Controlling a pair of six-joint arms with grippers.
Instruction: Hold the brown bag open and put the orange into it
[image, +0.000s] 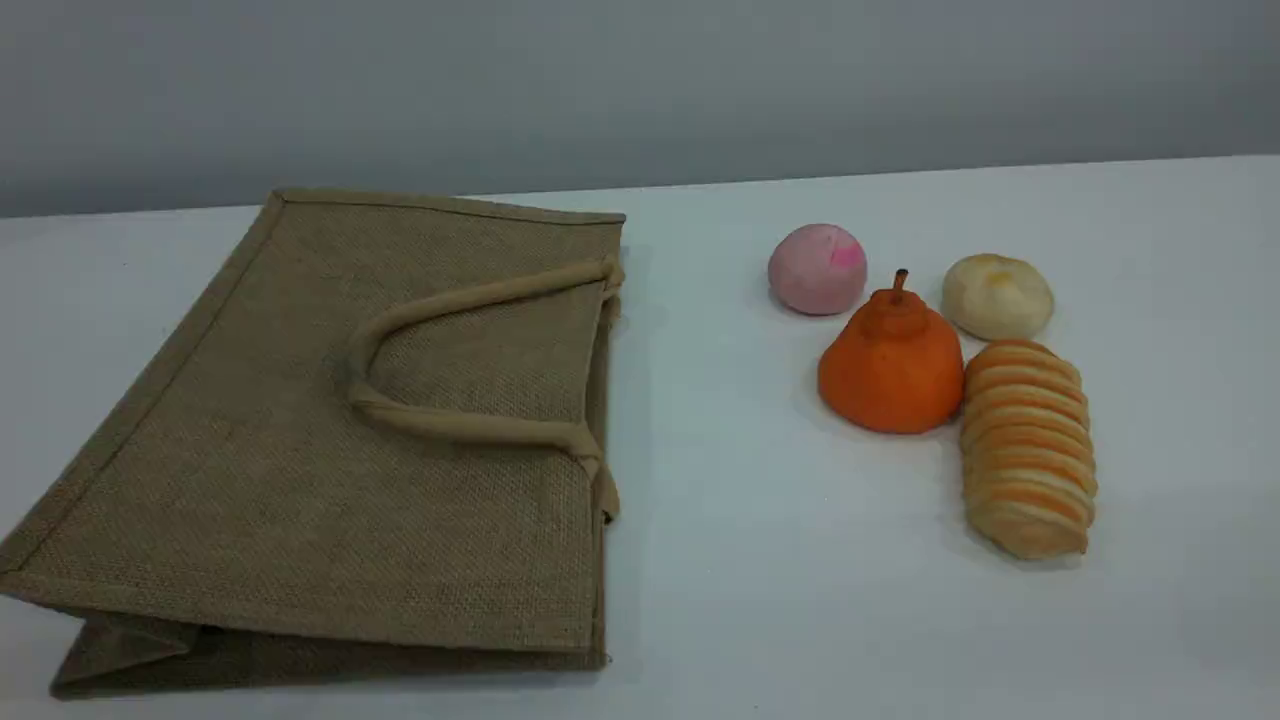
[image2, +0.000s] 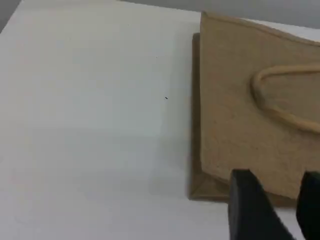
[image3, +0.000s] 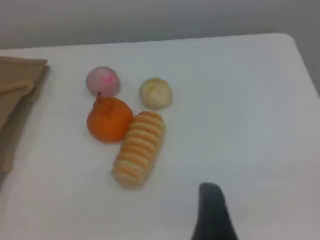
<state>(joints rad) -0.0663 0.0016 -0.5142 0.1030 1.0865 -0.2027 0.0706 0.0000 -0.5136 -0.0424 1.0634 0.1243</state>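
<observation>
Scene view lacks arms, left fingers (image2: 274, 210) parted, empty, right fingers' (image3: 214, 212) state unclear

Jute bag and four foods on a white table

The brown bag (image: 300, 450) lies flat at left, handle (image: 450, 425) folded on top. At right, well apart, the orange (image: 890, 365) stands upright, touching the striped bread roll (image: 1027, 447); pink ball (image: 817, 268) and pale bun (image: 997, 296) sit behind.

Left tool (image2: 280, 210) shows two parted fingertips; right tool (image3: 212, 212) one.
</observation>
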